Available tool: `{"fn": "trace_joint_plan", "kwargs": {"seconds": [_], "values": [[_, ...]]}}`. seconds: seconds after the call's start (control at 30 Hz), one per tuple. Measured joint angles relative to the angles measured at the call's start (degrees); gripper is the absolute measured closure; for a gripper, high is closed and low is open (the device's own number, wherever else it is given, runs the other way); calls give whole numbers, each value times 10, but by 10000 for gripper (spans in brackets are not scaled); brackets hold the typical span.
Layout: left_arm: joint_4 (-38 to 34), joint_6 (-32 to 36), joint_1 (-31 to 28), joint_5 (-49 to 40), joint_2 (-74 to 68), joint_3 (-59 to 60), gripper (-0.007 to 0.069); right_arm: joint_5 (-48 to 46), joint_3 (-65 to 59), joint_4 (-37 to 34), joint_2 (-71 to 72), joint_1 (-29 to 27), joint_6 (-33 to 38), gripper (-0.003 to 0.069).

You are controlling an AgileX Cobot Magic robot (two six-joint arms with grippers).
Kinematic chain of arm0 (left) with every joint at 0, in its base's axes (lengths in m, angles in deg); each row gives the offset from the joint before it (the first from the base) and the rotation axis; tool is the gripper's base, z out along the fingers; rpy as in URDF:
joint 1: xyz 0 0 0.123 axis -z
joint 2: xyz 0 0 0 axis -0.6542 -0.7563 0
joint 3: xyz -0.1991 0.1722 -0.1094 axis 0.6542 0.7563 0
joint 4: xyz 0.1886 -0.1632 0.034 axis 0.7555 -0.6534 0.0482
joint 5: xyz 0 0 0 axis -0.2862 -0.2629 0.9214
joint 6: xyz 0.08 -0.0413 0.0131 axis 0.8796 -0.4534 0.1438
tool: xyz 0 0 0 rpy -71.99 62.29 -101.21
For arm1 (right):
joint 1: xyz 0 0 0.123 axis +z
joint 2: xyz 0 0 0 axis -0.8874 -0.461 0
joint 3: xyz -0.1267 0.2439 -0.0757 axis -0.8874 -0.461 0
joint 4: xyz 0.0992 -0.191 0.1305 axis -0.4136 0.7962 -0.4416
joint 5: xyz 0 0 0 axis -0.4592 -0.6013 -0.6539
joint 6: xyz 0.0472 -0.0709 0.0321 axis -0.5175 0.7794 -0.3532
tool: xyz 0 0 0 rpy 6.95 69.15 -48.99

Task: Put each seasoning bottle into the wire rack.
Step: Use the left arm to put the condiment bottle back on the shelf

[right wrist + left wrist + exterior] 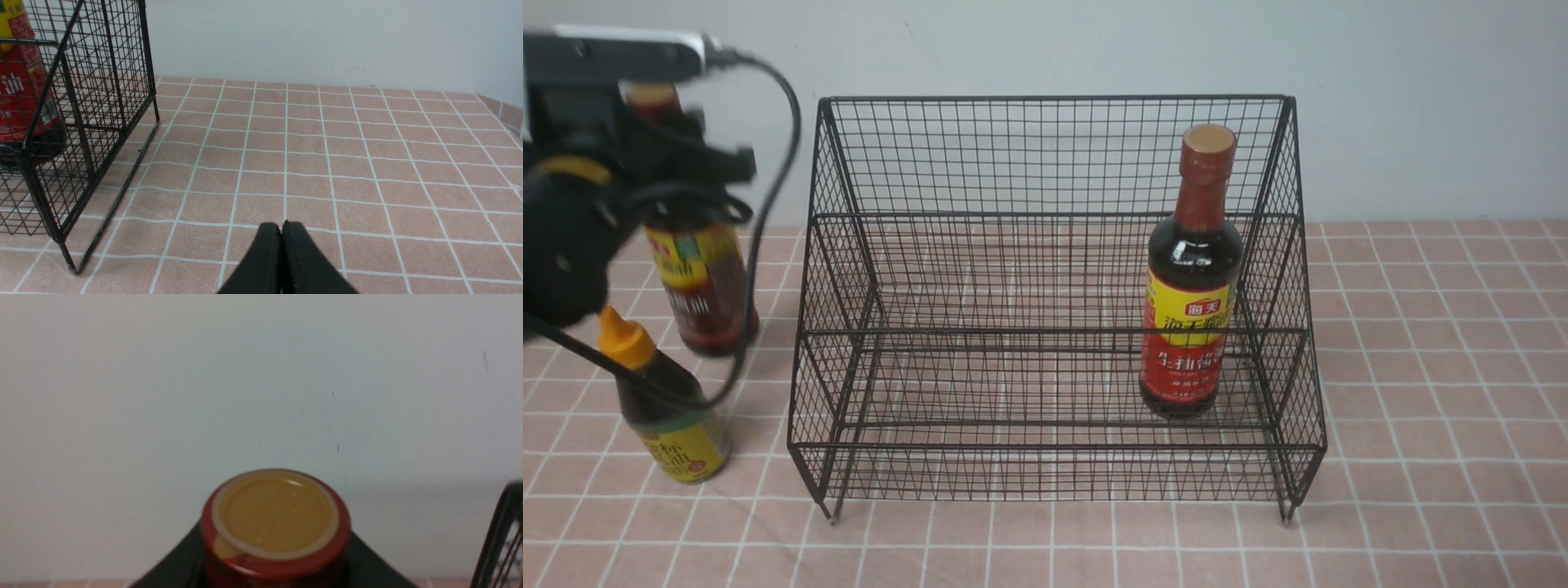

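Nearest the robot, the right gripper (282,253), seen only in its own wrist view, has its two black fingers pressed together with nothing between them. It is low over the pink tiled tabletop (327,163), just off the right end of the large black wire-mesh stepped rack (1054,457). At the front left, outside the rack, the short dark-sauce bottle with an orange nozzle cap and green-yellow label (674,408) stands on the tiles. Inside the rack, the tall dark-sauce bottle with a brown-red cap and red-yellow label (1191,327) stands upright on the lowest tier, close to the right side wall. Behind the short bottle, left of the rack and apart from it, is the blurred tall dark-sauce bottle with a brown-yellow label (703,286). The left gripper (674,175) is clamped around its neck, with black fingers (179,571) on either side below the cap. Whether its base touches the tiles cannot be told. A pale wall (1421,98) closes the scene.
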Motion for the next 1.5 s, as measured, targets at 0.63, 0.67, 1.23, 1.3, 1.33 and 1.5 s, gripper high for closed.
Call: {"fn": "trace_joint_plan", "kwargs": {"seconds": [0.63,0.67,1.23,1.3,1.33,1.5], "values": [[12,3,74,-87,98,-222,365,0,0,0,0,0,0,673],[12,2,97,-89,98,-226,365,0,0,0,0,0,0,673],[12,-2,164,-61,-13,-228,365,0,0,0,0,0,0,673],[12,-2,164,-58,-18,-228,365,0,0,0,0,0,0,673],[12,-2,164,-56,-24,-228,365,0,0,0,0,0,0,673],[12,-2,164,-66,-37,-228,365,0,0,0,0,0,0,673]]}}
